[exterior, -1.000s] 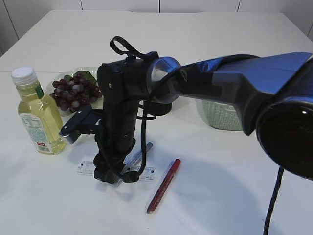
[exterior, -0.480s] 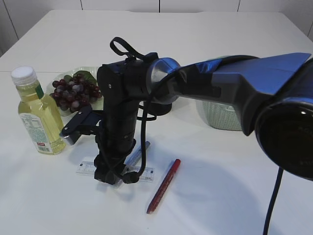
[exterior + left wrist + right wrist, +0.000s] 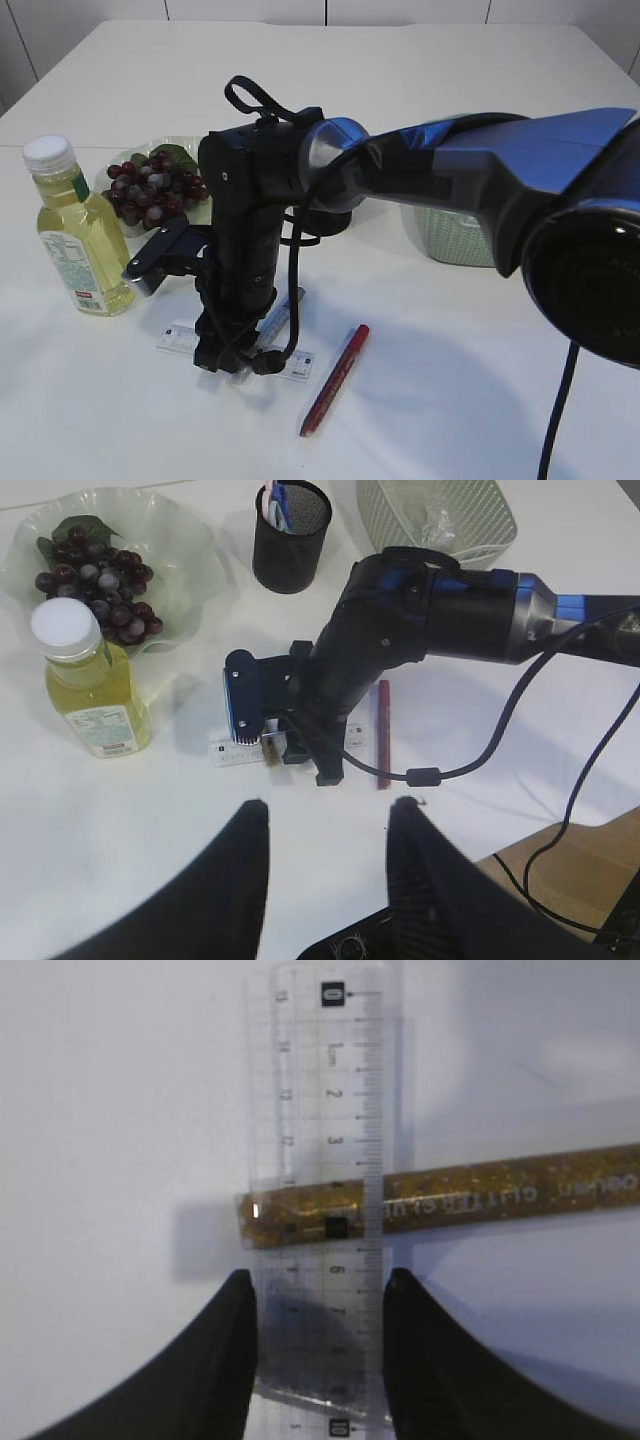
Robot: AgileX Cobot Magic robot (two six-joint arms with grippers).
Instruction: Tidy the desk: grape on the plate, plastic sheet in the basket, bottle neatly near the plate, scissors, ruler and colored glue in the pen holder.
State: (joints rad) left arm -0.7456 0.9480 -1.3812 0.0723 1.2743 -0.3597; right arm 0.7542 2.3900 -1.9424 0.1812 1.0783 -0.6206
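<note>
Exterior view: right gripper pointed down at the table, fingers astride the clear ruler where a glitter glue pen lies across it. Red glue pen just beside, on the right. Bottle of yellow liquid upright at the left, label too small to read. Grapes on the plate behind it. Green basket behind the arm. Against a second ago: wrist at the same height, ruler's right end shifted slightly.

Left wrist view: left gripper high over the table, fingers parted about halfway, nothing between them. Black mesh pen holder at the top with items already inside, basket with a crumpled plastic sheet to its right.

Right wrist view: ruler lengthwise between the black fingertips, numerals 0 through 10 partly legible, "cm" beside the 1. Gold glitter pen crossing under it, lettering "GLITTER GLUE" printed upside down. Fingertips at the ruler's two long edges, narrowed to its width; firm grip or mere contact, cannot tell.
</note>
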